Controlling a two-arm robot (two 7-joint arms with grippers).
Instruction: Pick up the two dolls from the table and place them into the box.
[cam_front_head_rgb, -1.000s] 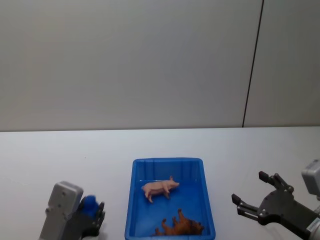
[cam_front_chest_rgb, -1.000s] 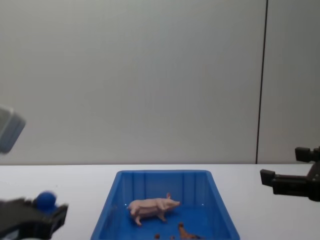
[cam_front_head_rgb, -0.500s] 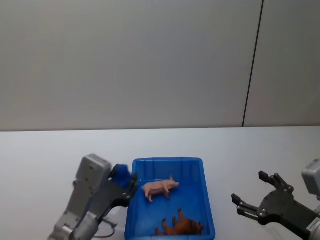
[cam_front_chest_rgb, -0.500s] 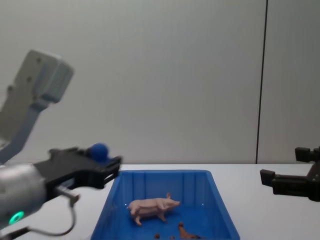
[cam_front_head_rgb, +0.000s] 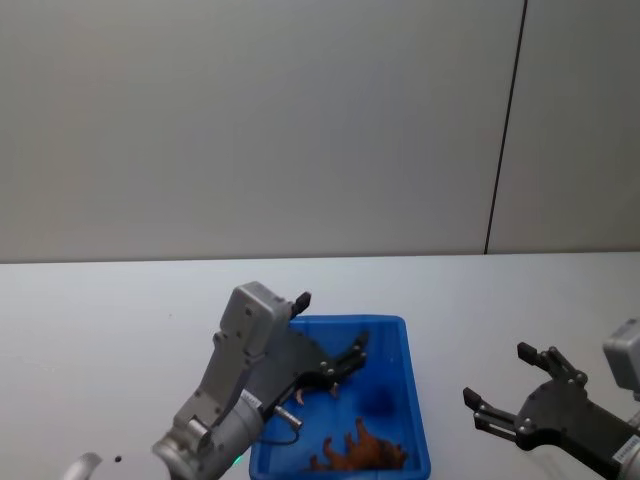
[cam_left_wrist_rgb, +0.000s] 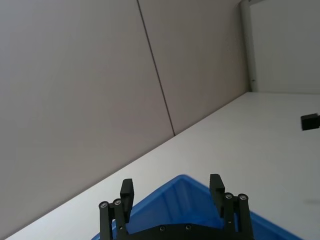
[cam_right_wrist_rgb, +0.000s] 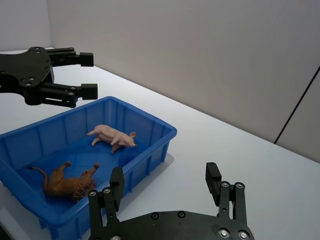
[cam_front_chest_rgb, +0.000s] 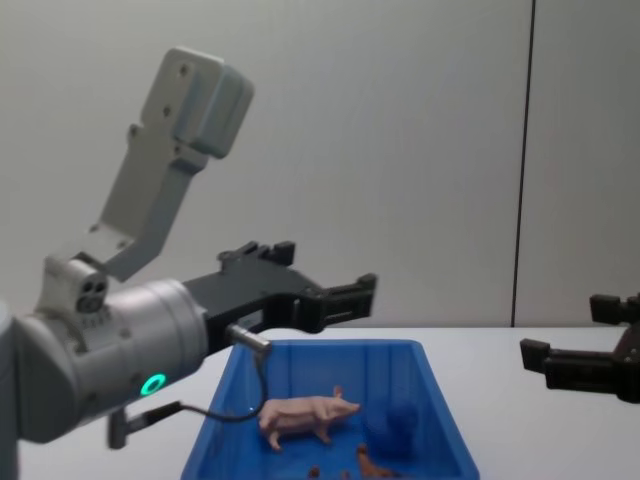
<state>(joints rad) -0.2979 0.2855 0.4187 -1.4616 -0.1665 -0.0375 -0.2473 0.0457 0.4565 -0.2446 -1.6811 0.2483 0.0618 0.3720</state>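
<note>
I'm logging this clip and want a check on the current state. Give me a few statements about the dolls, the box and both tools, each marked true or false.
1. The pig lies in the box. True.
2. The lion is on the table beside the box. False: it lies inside the box.
3. The left tool is open above the box. True.
4. The right tool grips the pig. False: it is open and holds nothing, off to the right of the box.
5. The box is red. False: it is blue.

White table w/ blue box sitting directly on it.
</note>
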